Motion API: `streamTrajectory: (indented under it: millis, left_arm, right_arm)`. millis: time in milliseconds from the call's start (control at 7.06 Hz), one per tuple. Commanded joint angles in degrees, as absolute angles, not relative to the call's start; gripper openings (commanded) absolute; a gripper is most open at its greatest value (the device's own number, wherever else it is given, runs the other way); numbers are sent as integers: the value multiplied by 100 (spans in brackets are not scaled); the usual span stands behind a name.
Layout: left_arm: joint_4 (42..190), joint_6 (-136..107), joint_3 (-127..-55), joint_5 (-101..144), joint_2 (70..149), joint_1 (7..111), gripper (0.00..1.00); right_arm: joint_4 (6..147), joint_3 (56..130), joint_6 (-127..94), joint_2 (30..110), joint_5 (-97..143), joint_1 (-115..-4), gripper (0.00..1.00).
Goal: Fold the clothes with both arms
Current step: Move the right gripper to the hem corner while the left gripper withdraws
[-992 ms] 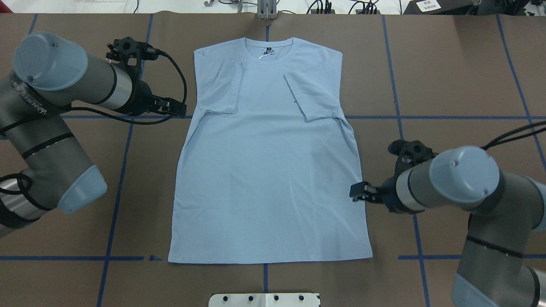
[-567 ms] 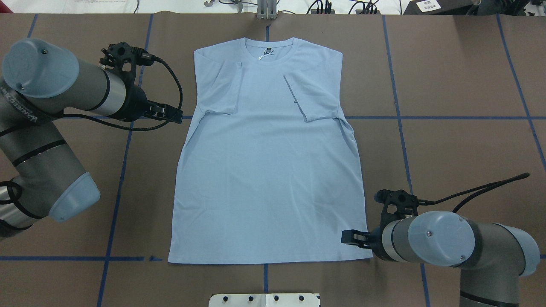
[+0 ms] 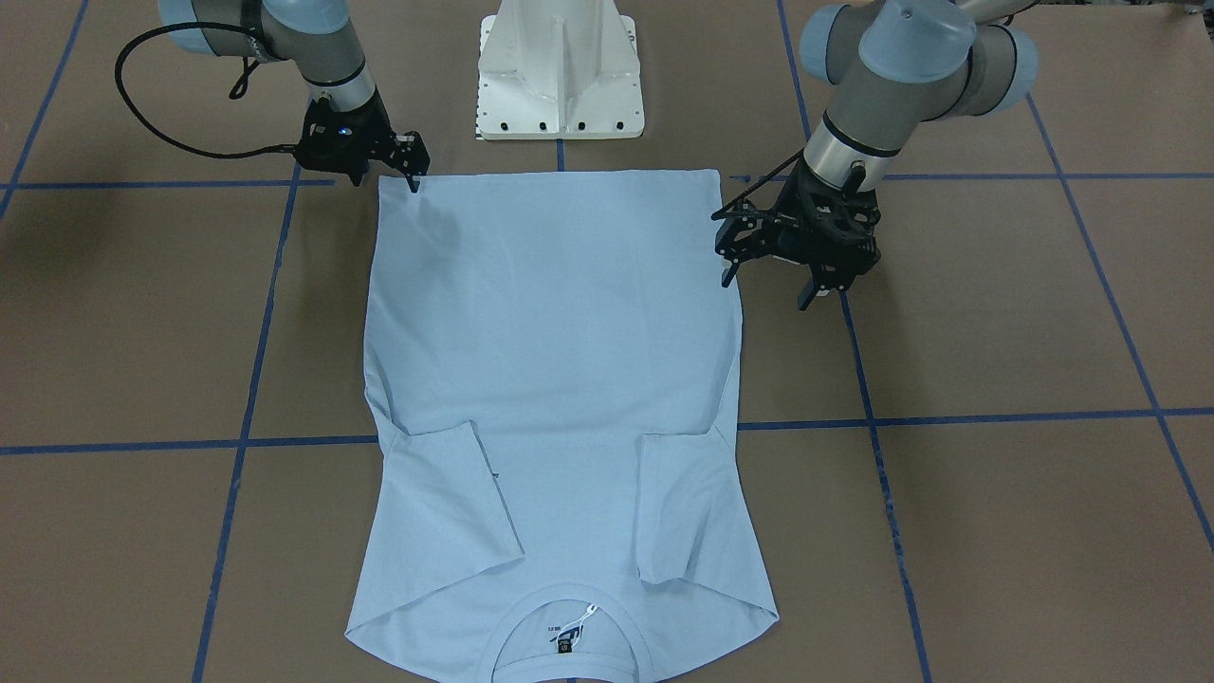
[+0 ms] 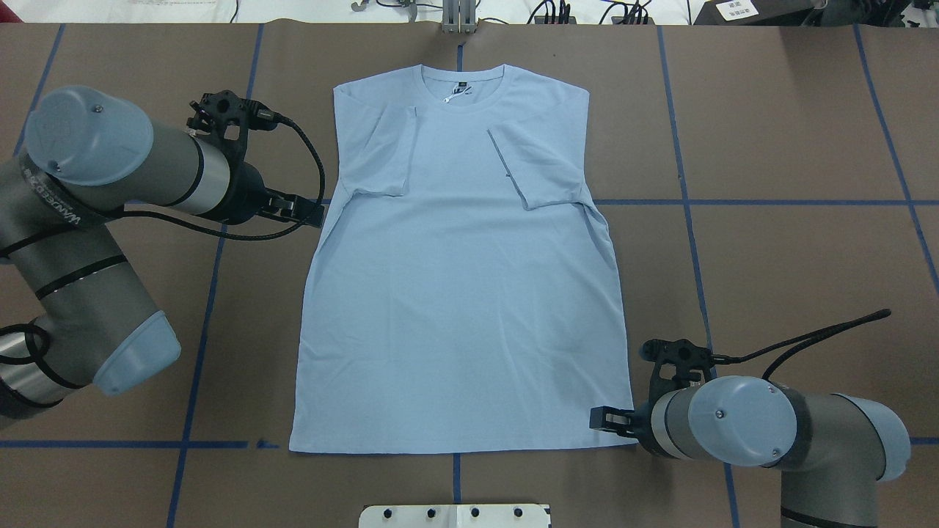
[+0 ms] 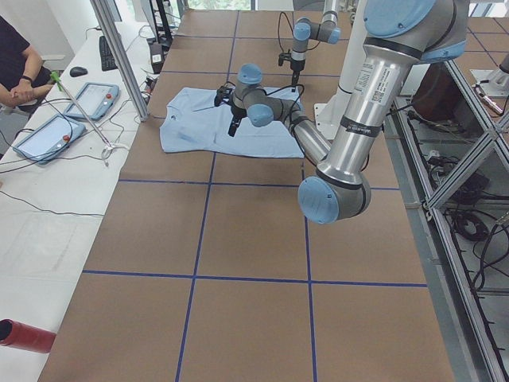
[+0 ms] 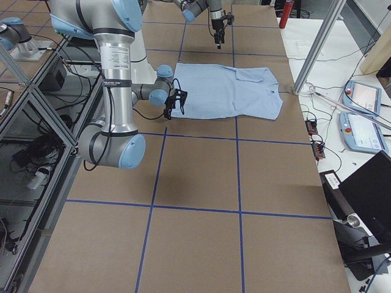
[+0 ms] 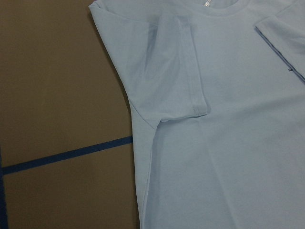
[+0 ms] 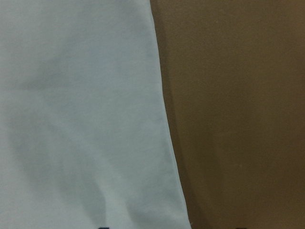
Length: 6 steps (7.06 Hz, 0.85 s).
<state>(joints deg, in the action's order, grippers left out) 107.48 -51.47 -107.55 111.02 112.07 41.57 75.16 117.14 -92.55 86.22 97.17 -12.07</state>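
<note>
The pale light-blue T-shirt (image 4: 462,293) lies flat on the brown table, collar with its black label (image 4: 460,94) at the far side and both sleeves folded inward. My left gripper (image 4: 315,214) is open and empty beside the shirt's left edge near the armpit. In the front view it (image 3: 766,289) hangs with its jaws spread. My right gripper (image 4: 596,418) is open over the near right hem corner, also seen in the front view (image 3: 414,175). The left wrist view shows the folded sleeve (image 7: 176,71). The right wrist view shows the shirt's side edge (image 8: 162,119).
The white pedestal base (image 3: 560,76) stands just behind the hem. Blue tape lines (image 4: 733,202) cross the brown table. A metal bracket (image 4: 458,18) sits at the far edge. An operator (image 5: 20,64) sits at a side table with tablets (image 5: 91,99).
My right arm has swung from the shirt's right side edge toward the robot, down to the near right hem corner. My left gripper has shifted only slightly by the left edge.
</note>
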Motion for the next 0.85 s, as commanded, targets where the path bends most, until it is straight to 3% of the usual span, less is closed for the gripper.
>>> streamTrajectory:
  millis: [0,142,283,709]
  left_arm:
    - [10749,-5124,-10732,11101,11189,4140,100]
    - [10758,-5115,-10714,11092,11188,4131,100]
    - [10758,-5107,-10670,11083,11188,4131,100]
    - [11100,-5141,-10442,11083,11188,4131,100]
  right_arm:
    - [7523,11698,-9246,8622,9738,-1204,38]
    - [7515,11698,-9237,8613,9738,-1204,20]
    - [7515,11707,-9203,8605,9738,-1204,9]
    - [7515,11829,-9237,8596,9730,-1213,0]
